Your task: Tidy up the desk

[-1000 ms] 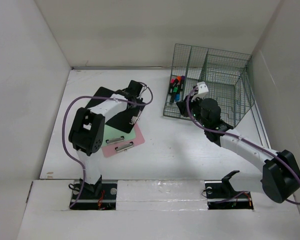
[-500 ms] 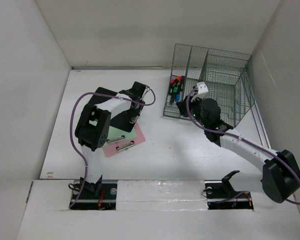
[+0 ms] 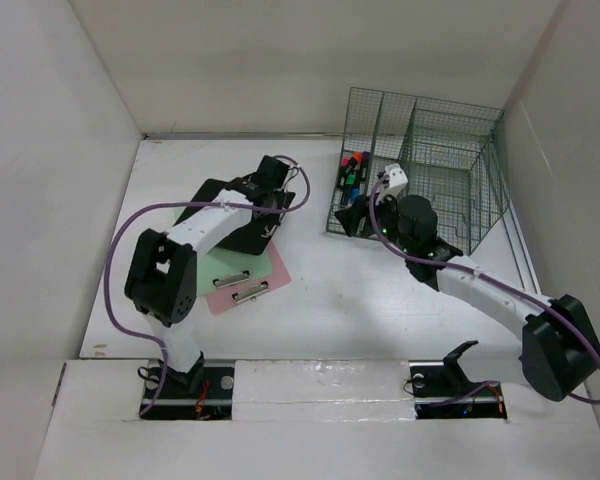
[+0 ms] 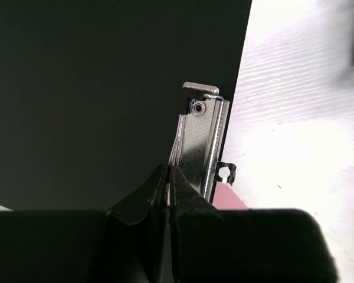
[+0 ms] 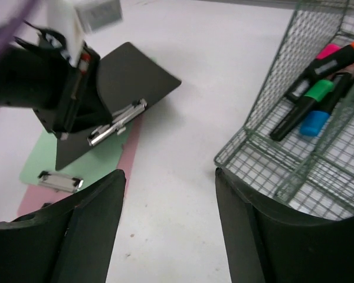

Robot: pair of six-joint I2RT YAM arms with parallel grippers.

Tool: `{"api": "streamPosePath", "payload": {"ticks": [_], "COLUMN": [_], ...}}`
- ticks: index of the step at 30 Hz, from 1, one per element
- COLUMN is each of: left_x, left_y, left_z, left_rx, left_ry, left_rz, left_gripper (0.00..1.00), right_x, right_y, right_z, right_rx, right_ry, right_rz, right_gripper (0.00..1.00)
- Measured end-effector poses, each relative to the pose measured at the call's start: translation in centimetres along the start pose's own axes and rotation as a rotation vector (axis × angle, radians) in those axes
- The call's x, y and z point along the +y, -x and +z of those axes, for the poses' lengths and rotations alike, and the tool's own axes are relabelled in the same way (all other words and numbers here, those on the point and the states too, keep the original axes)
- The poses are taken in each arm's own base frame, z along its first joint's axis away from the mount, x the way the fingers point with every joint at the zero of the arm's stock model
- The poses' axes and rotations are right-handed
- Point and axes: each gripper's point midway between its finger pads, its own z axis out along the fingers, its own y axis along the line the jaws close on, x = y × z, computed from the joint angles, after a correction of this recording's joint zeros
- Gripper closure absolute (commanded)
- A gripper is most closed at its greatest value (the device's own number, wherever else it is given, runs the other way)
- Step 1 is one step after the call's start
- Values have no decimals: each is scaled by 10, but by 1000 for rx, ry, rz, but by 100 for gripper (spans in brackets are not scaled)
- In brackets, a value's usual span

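Beneath the green wire rack [image 3: 440,150] spreads the white surface [image 3: 380,290]; markers [image 3: 352,175] lie filed in the rack. The clipboards [image 3: 230,270], left of it, apparently await sorting: the left claw [image 4: 168,183] pinches the black clipboard [image 4: 94,88] by its clip, and the right claw [image 5: 168,174] gapes beside the rack.

Plain matte white desk [image 3: 340,300] between white walls [image 3: 50,150]. On it stands a rack [image 3: 450,125] of dark green wire in a square grid pattern. In the rack's left side lie markers [image 5: 310,88] with black barrels and caps of pink, orange, green and blue. Left of the rack, three clipboards overlap: a solid black clipboard [image 4: 94,88], a pale mint green clipboard [image 3: 215,268] and a soft pink clipboard [image 3: 218,302]. The black clipboard's clip [image 4: 197,141] is shiny silver with a fine dimpled texture. The left arm [image 3: 215,222] and right arm [image 3: 490,295] are white with black joints, and each trails a purple cable [image 3: 120,260]. The left gripper [image 4: 168,177] and right gripper [image 5: 168,174] are black.
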Motion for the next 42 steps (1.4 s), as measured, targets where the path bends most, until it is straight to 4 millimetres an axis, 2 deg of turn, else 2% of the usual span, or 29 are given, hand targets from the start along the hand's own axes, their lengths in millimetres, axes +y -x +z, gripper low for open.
{"api": "streamPosePath", "payload": {"ticks": [4, 7, 12, 16, 20, 22, 25, 26, 30, 35, 38, 42], "left_x": [2, 1, -8, -15, -22, -26, -30, -31, -36, -41, -45, -47], "left_y": [20, 21, 3, -12, -14, -11, -5, -4, -3, -10, -18, -28], "left_z": [-34, -48, -45, -41, -47, -53, -63, -66, -73, -71, -68, -67], "left_rx": [-101, -132, -101, -65, -66, -82, -113, -121, -138, -121, -100, -76], "left_ry": [-24, -51, -101, -142, -190, -217, -253, -262, -301, -328, -348, -360], "left_rz": [-41, -61, -67, -66, -69, -74, -81, -82, -86, -87, -88, -88], "left_gripper": [100, 100, 100, 100, 100, 100, 100, 100, 100, 100, 100, 100], "right_x": [14, 29, 42, 55, 77, 86, 90, 90, 83, 78, 75, 68], "right_y": [-8, -22, -46, -59, -70, -75, -83, -84, -78, -73, -85, -113], "right_z": [5, 10, 24, 46, 66, 72, 77, 79, 84, 90, 98, 105], "right_rx": [34, 73, 140, 175, 203, 204, 203, 200, 160, 120, 137, 184], "right_ry": [55, 98, 128, 148, 175, 184, 170, 161, 117, 95, 80, 46], "right_rz": [51, 114, 240, 345, 420, 459, 517, 533, 579, 609, 619, 638], "right_gripper": [25, 19, 13, 12, 11, 13, 21, 25, 28, 30, 33, 43]}}
